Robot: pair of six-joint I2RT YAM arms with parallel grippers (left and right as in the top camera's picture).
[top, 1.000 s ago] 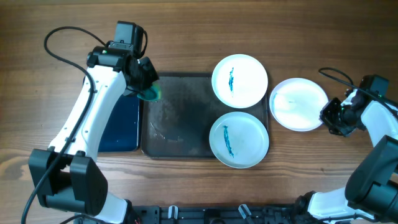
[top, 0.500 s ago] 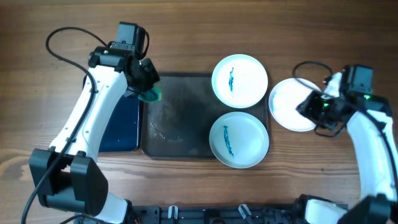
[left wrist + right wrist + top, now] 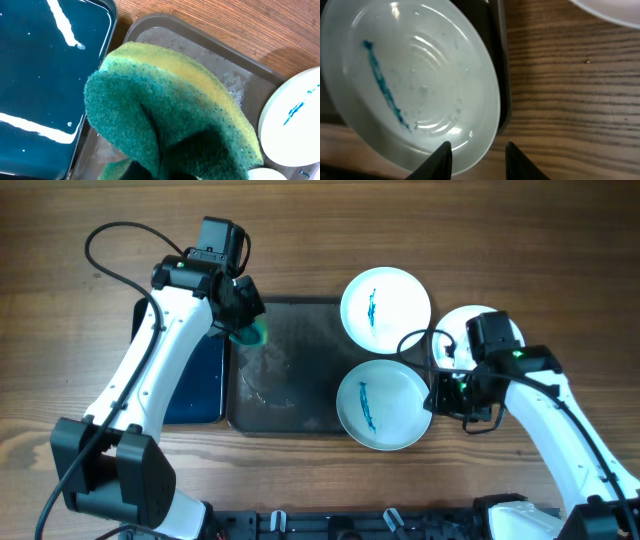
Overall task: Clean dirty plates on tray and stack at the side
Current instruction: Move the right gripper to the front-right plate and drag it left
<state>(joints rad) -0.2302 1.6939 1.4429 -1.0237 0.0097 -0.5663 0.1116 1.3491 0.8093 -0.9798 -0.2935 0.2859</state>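
Left gripper (image 3: 243, 330), at the upper left of the tray (image 3: 290, 385), clenches a green sponge (image 3: 170, 100). Right gripper (image 3: 477, 157) hovers with jaws spread over the lower plate (image 3: 410, 75).

- No text, label, brand, number or sign can be read in any view.
- Blue marks on the plates (image 3: 392, 320) are smears, not writing.

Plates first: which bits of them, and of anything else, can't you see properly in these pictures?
- Plate off the tray, overhead: the right arm covers much of it.
- Far smeared plate, left wrist: cut off by the right edge.
- Near smeared plate, right wrist: its top rim runs off the picture.
- Left jaws, left wrist: hidden behind the sponge.
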